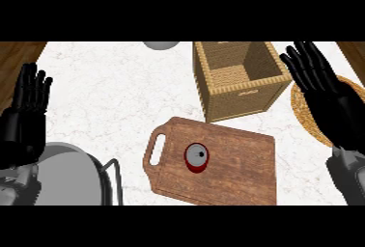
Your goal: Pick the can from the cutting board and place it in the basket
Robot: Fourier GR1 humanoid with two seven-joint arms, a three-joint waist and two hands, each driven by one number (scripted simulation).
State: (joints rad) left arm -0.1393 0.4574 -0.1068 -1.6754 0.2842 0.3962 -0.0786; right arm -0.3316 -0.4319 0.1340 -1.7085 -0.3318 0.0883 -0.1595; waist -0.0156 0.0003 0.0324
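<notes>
A red can (pixel 197 157) with a silver top stands upright on the brown wooden cutting board (pixel 235 178), left of the board's middle. Behind the board stands the woven basket (pixel 214 91), tall and open at the top. My right hand (pixel 317 77) is open with fingers straight, raised to the right of the basket and well clear of the can. At the left edge my left hand (pixel 25 108) rests open, fingers up. Neither hand holds anything.
A grey metal pot (pixel 71 176) with a wire handle sits at the lower left beside the board. A round woven mat (pixel 310 113) lies under my right forearm. A grey round object (pixel 161 44) shows at the counter's far edge.
</notes>
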